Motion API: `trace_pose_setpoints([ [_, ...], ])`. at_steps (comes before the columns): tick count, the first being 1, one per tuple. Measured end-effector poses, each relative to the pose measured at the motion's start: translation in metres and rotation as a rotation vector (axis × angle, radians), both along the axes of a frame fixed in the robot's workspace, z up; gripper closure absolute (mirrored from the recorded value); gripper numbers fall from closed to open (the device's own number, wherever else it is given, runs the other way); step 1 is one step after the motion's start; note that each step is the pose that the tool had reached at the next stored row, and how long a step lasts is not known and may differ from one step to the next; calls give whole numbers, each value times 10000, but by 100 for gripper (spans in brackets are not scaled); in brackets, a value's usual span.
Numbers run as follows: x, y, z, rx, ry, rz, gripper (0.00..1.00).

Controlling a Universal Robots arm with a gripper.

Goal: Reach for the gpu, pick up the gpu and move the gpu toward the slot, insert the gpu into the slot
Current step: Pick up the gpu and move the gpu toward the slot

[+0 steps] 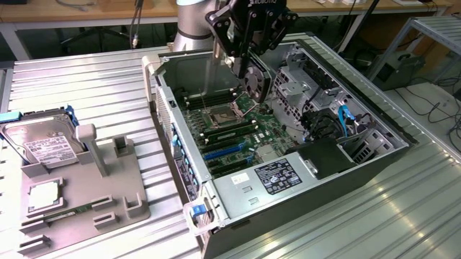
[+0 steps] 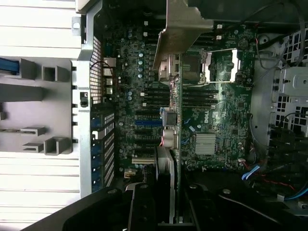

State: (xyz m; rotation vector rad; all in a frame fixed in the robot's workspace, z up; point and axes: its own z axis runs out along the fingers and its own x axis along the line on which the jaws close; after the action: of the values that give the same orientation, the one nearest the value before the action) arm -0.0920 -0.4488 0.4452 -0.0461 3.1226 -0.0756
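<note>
The graphics card (image 1: 258, 89) hangs upright in the air over the open computer case (image 1: 367, 94), above the motherboard (image 1: 249, 137) and near the square processor socket (image 1: 219, 116). Its round fan (image 1: 252, 78) faces the exterior view's left and its pale metal bracket (image 2: 180, 29) runs along one end. The claw (image 1: 247, 54) is clamped on the card's upper part, one finger on each face. The blue slot (image 1: 220, 153) lies well below the card and nearer the camera in the exterior view, bare and apart from the card. The card looks light and stiff, but fragile: a thin board with small parts, a fan and a bare contact edge. A grip across the flat faces, clear of the fan blades and the contact edge, seems the safe hold, and any tilt would strain it. Outside the case, on the ribbed metal tabletop (image 1: 94, 81), a grey tray (image 1: 79, 199) carries a hard drive (image 1: 43, 143).
</note>
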Motion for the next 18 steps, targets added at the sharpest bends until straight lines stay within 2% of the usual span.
trace_pose_setpoints([
  [9, 68, 23, -15, 0, 1, 0, 72],
  [16, 182, 51, -29, 2, 11, -1, 72],
  [17, 206, 51, -33, 25, 28, -1, 72],
  [18, 228, 51, -34, 73, 46, -1, 72],
])
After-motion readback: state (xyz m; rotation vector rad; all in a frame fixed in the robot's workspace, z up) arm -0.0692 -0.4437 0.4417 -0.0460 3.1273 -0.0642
